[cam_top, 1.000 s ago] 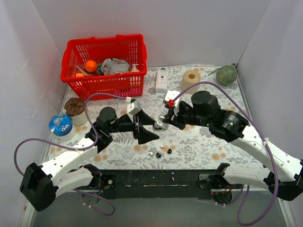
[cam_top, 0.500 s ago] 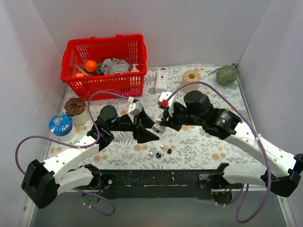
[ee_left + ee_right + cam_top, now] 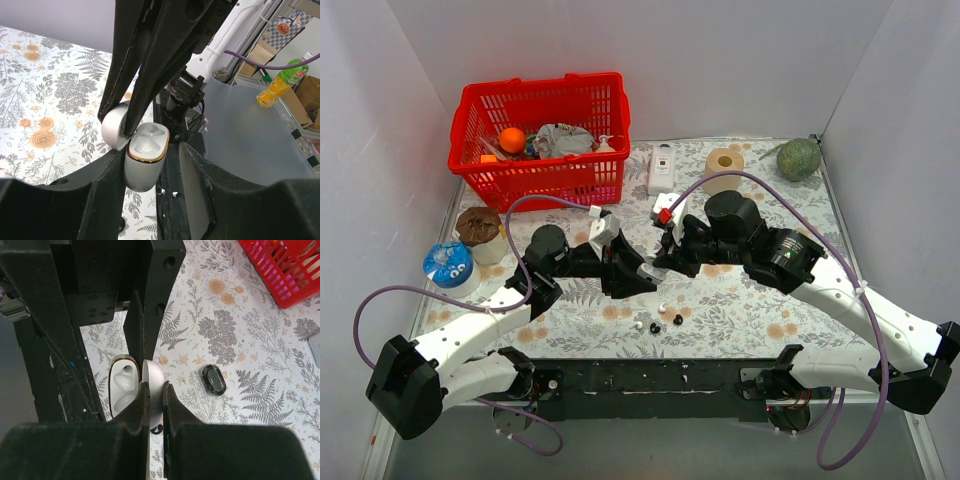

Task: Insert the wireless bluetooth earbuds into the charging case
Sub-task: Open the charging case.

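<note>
1. The charging case (image 3: pixel 145 162), white with a gold rim, is held open between the two grippers, just left of centre in the overhead view.
2. Its lid (image 3: pixel 114 131) is clamped by the right gripper (image 3: pixel 154 390). The jaws are pressed together on the thin white shell at the centre of the right wrist view.
3. The body of the case is straddled by the left gripper (image 3: pixel 151 167), whose jaws are apart. One finger (image 3: pixel 95 200), at the lower left of the left wrist view, is touched by the body, and a narrow gap is seen at the other finger.
4. White moulded sockets are shown inside the gold rim at the centre of the left wrist view.
5. The wireless bluetooth earbuds (image 3: pixel 656 327) are scattered on the flowered table cover (image 3: pixel 740 300). They lie below the grippers in the overhead view, near the dark front rail (image 3: pixel 650 375). White and black ones are seen there, apart from the case.
6. One glossy black case (image 3: pixel 213 380) is seen on the cover right of centre in the right wrist view, near the white case but not touching it.
7. A red basket (image 3: pixel 540 175) is placed at the upper left of the overhead view. A white device (image 3: pixel 662 168) and a paper roll (image 3: pixel 724 170) are set to its right, and a green round object (image 3: pixel 799 158) is placed at the upper right.
</note>
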Controlling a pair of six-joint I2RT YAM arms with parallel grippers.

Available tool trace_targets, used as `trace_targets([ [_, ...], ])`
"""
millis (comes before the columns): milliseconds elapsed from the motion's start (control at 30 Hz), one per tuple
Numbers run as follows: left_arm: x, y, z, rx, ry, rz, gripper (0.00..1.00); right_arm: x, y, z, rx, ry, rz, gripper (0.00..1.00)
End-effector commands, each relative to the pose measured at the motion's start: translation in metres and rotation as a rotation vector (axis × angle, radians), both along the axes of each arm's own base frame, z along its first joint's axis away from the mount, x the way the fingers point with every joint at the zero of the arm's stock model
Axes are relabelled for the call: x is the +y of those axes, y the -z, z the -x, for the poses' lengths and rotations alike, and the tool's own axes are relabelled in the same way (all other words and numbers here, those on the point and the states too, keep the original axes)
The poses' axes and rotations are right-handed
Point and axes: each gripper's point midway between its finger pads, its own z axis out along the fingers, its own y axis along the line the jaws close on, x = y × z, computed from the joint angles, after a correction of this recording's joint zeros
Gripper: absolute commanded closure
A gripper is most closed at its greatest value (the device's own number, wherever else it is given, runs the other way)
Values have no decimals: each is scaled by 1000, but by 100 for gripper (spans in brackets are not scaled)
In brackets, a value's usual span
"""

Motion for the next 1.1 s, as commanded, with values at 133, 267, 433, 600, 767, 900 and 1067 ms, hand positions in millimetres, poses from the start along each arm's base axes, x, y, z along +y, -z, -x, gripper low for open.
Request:
trace_targets([
  [133,0,0,1,0,2,15,71,10,-23,3,-22,-19,-78,99],
  [267,0,-1,1,1,-7,24,88,9,-22,3,-20,-14,-75,99],
  [433,2,2,-3,12,-41,20,100,7,-31,-1,-17,44,-124,61],
  [600,6,6,-6,21,-92,14,100,-4,-52,-10,-27,137,-200,43],
  [767,16,3,-9,9,-181,37,100,-14,-61,-19,-37,234,-247,39],
  [900,26,3,-10,13,-250,65,100,-35,-42,-34,-11,411,-247,42],
  [1067,37,0,-6,-21,-294,106,100,-63,37,-41,96,592,-141,44],
])
